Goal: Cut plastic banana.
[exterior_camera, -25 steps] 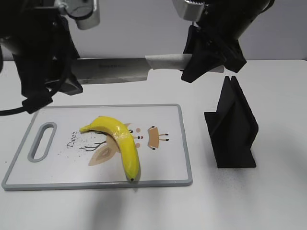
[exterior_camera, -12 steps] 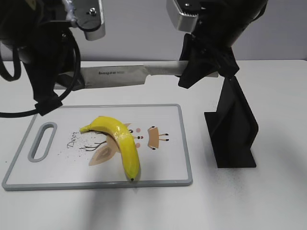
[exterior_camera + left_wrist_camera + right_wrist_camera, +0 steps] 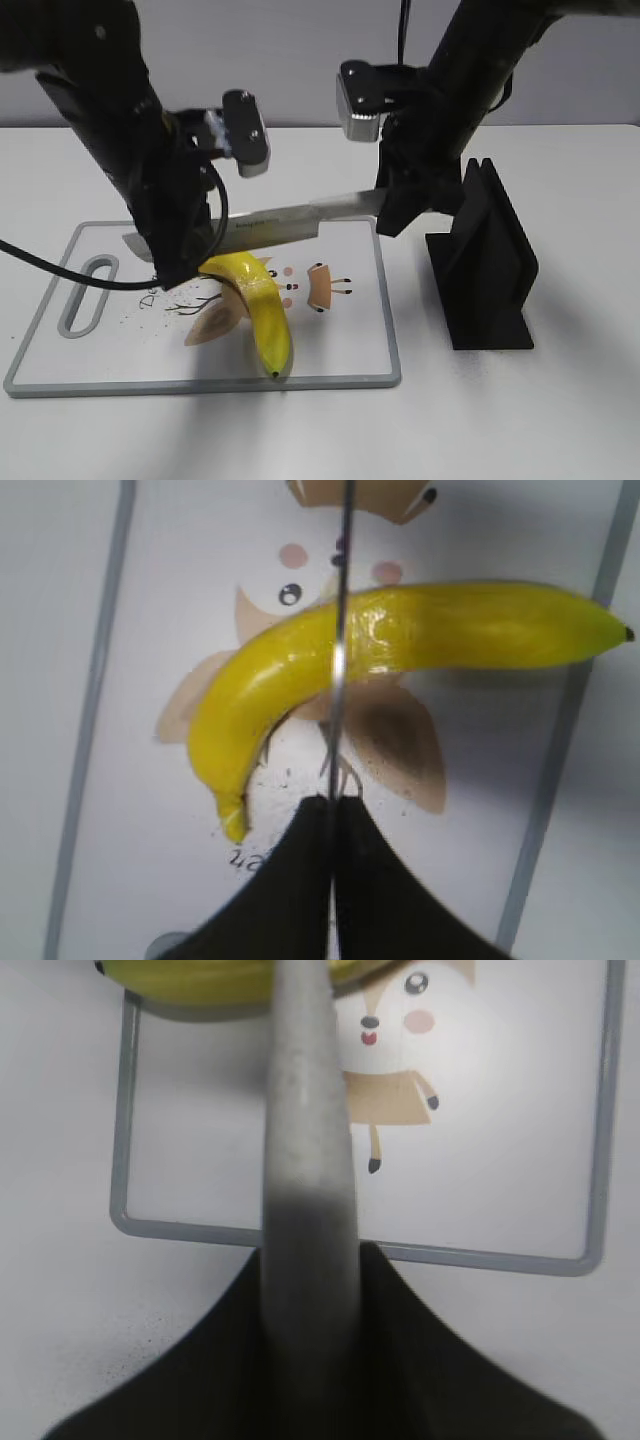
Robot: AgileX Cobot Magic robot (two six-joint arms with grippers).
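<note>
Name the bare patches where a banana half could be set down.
Free: the table in front of the black stand, and the cutting board corner right of the plastic banana. Crowded: above the banana, where both pincers hold the knife.

Lighting was bright, even and diffuse. Soft shadows lay on the table [image 3: 560, 420] beneath the arms. The banana [image 3: 400, 640] showed a small glare highlight. In the wrist views, the near grippers and the knife handle [image 3: 305, 1160] were out of focus.
</note>
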